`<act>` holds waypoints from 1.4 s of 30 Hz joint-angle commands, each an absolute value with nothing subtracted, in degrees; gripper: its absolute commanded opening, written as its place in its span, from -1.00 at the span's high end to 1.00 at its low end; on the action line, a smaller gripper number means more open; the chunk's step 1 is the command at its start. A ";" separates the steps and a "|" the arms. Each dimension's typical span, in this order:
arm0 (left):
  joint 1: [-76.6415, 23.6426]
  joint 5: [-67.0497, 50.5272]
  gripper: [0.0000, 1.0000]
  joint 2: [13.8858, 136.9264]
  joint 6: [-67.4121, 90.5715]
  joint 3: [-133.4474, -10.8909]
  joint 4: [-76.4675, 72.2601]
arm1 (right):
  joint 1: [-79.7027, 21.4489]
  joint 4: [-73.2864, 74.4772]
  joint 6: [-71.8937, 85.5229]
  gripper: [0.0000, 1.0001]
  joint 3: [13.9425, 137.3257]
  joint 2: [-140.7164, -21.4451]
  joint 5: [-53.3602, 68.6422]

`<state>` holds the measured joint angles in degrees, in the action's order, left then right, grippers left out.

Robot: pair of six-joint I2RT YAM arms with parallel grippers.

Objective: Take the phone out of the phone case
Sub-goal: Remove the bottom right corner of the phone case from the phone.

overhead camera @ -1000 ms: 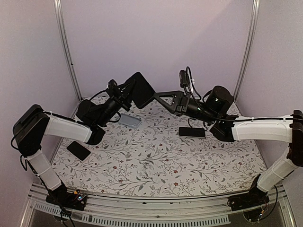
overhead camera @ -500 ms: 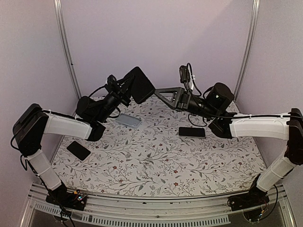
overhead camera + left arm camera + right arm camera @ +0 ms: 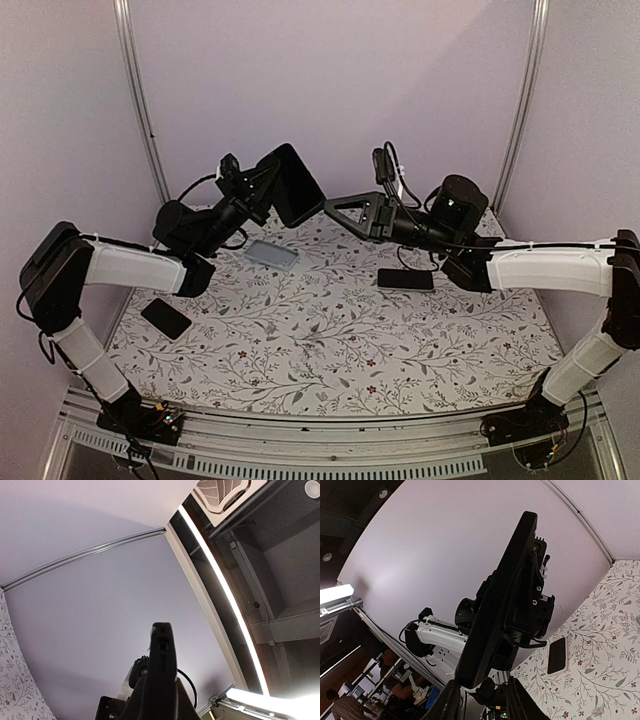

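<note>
The left end effector is clamped on the left edge of the cased phone, holding it high above the far side of the desk. It reads as one piece, so the pulling-apart looks not yet done. It stands steeply, its long axis near upright and its narrow edge toward the right end effector. Those jaws are narrowly parted, just beside its lower corner, holding nothing.

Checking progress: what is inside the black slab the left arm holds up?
The black slab shows only its outer face and edge, clamped in the left gripper; whether anything sits inside is hidden.
</note>
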<state>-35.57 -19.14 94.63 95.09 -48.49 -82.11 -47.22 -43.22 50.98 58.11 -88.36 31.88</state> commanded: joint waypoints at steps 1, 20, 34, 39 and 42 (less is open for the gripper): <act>-36.30 -21.11 1.00 92.66 94.15 -48.64 -85.08 | -47.64 -37.86 49.40 0.36 59.29 -88.16 31.00; -36.30 -26.22 1.00 94.04 92.61 -52.43 -88.92 | -47.91 -19.25 51.39 0.51 65.23 -93.70 26.89; -36.47 -29.06 1.00 92.68 89.60 -53.95 -93.17 | -45.79 -12.45 56.36 0.54 62.63 -96.10 23.27; -36.77 -30.47 1.00 92.47 88.62 -54.12 -92.20 | -45.70 -9.73 56.12 0.54 63.65 -96.80 20.28; -37.13 -31.24 1.00 92.46 87.81 -53.99 -91.74 | -45.74 -8.08 56.07 0.54 64.42 -97.40 17.94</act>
